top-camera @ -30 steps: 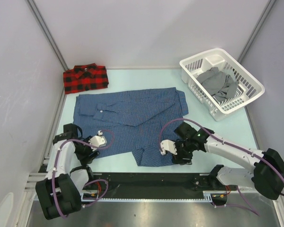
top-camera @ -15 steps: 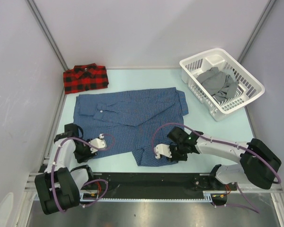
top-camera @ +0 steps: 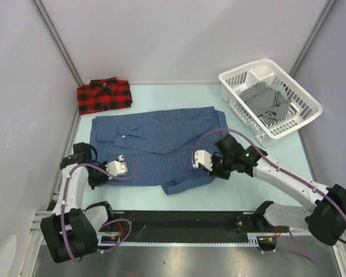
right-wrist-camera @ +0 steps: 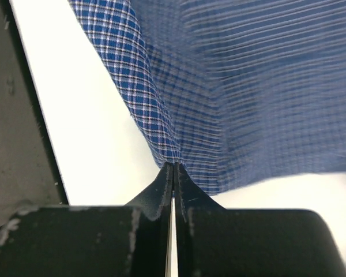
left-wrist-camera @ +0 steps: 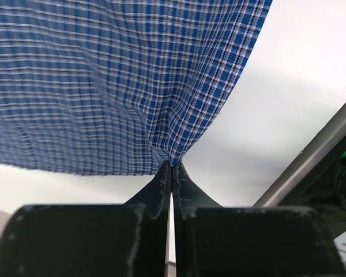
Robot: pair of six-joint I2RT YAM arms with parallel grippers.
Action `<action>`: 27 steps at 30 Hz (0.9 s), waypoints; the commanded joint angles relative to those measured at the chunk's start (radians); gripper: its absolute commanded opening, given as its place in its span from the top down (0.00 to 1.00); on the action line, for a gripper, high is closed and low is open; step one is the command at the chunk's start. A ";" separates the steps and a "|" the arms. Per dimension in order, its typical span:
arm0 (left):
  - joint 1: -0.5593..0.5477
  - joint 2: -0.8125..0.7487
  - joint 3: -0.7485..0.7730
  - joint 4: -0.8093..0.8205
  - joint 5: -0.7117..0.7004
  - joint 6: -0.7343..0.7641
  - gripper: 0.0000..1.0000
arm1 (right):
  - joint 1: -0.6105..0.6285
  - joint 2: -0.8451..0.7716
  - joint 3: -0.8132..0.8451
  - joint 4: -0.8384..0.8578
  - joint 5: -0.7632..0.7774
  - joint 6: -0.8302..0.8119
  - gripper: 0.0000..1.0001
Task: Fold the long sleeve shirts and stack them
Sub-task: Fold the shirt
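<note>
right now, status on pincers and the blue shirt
Both shut: left pincer and right pincer each pinch near edge of blue shirt. Folded red shirt far left, basket far right. Nothing in the way.

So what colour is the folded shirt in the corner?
The folded shirt is red-and-black plaid; top view.

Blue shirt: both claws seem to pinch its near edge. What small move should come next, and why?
Probably raise both a little and carry the hem toward the collar. The left gripper and right gripper are each shut on the near hem of the blue shirt, and a sleeve already lies folded across it, so folding it in half seems due.
</note>
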 commanded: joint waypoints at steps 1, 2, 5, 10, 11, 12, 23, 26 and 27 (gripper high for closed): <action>0.002 0.014 0.087 -0.060 0.059 -0.015 1.00 | -0.066 -0.025 0.119 -0.077 -0.052 0.005 1.00; 0.007 0.023 0.103 -0.069 0.069 -0.020 1.00 | -0.078 -0.018 0.136 -0.083 -0.054 0.003 1.00; 0.013 0.063 0.178 -0.076 0.092 -0.047 1.00 | -0.135 0.005 0.225 -0.098 -0.074 -0.015 1.00; 0.018 0.176 0.345 -0.069 0.147 -0.123 1.00 | -0.233 0.116 0.417 -0.097 -0.115 -0.037 1.00; 0.018 0.196 0.397 -0.066 0.156 -0.138 1.00 | -0.261 0.140 0.487 -0.095 -0.124 -0.040 1.00; 0.018 0.218 0.422 -0.065 0.174 -0.165 1.00 | -0.271 0.186 0.526 -0.094 -0.129 -0.041 1.00; 0.010 0.564 0.747 0.127 0.179 -0.471 1.00 | -0.370 0.607 0.954 0.026 -0.123 -0.078 1.00; -0.002 0.652 0.808 0.164 0.164 -0.523 1.00 | -0.384 0.723 1.069 0.030 -0.111 -0.086 1.00; -0.007 0.693 0.819 0.173 0.155 -0.532 1.00 | -0.384 0.752 1.090 0.030 -0.100 -0.092 1.00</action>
